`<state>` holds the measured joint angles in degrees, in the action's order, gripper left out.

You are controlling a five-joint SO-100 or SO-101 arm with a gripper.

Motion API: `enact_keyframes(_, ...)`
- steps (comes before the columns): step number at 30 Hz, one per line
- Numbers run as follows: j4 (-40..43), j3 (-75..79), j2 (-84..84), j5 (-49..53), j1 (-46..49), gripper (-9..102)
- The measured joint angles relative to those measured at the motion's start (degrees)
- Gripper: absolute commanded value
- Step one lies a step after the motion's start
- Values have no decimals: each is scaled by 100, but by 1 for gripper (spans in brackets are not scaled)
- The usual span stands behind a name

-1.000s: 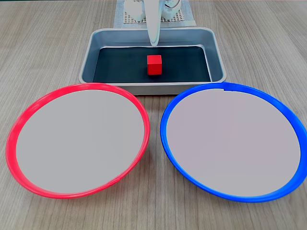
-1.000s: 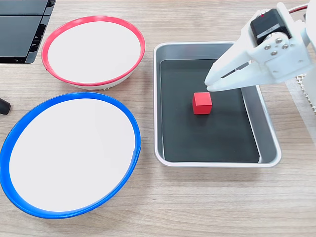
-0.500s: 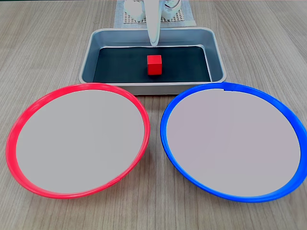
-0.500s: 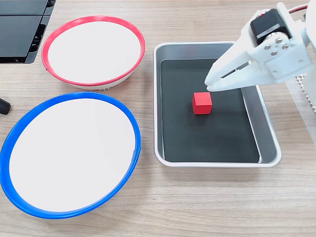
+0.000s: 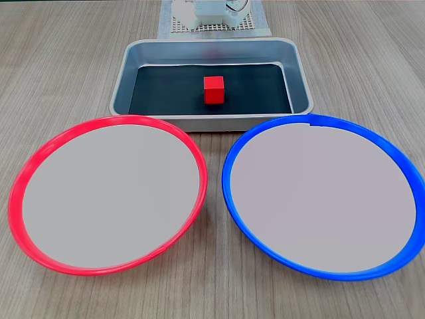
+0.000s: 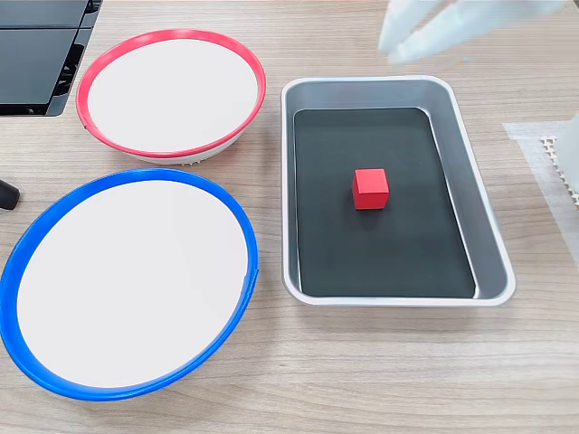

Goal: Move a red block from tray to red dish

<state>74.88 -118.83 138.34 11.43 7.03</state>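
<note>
The red block (image 5: 214,90) (image 6: 370,188) sits alone on the black bottom of the silver tray (image 5: 206,123) (image 6: 398,297), near its middle. The red dish (image 5: 13,199) (image 6: 172,36) lies beside the tray with nothing in it. My gripper (image 6: 393,45) is a pale, motion-blurred shape high above the tray's far edge, well clear of the block; the blur hides how its jaws stand. Nothing is between its fingers. The arm's white base (image 5: 209,10) shows behind the tray.
A blue-rimmed dish (image 5: 227,179) (image 6: 136,174) of the same size lies beside the red one. A white mesh mat (image 5: 212,28) lies under the arm base. A black device (image 6: 36,54) fills one table corner, and a small black object (image 6: 7,194) sits at the edge.
The gripper has lifted quickly up and away from just above the tray's back wall. The red block has not moved.
</note>
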Motion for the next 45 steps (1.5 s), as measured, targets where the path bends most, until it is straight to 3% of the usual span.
enact_keyframes(5,809,2417,-1854,1037,-281,0)
enact_keyframes(11,1002,3753,-3709,2927,-571,0)
enact_keyframes(15,1503,4025,-4403,4430,-747,3)
enact_keyframes(16,1890,4122,-4702,5440,-694,4)
enact_keyframes(19,2355,4184,-4860,6337,-668,8)
enact_keyframes(22,2997,4052,-4843,7963,-439,16)
enact_keyframes(26,3120,3621,-4816,9132,-220,28)
enact_keyframes(32,2312,2566,-4553,9984,211,34)
enact_keyframes(38,826,1362,-4465,9984,308,33)
enact_keyframes(45,-35,765,-4465,9633,202,33)
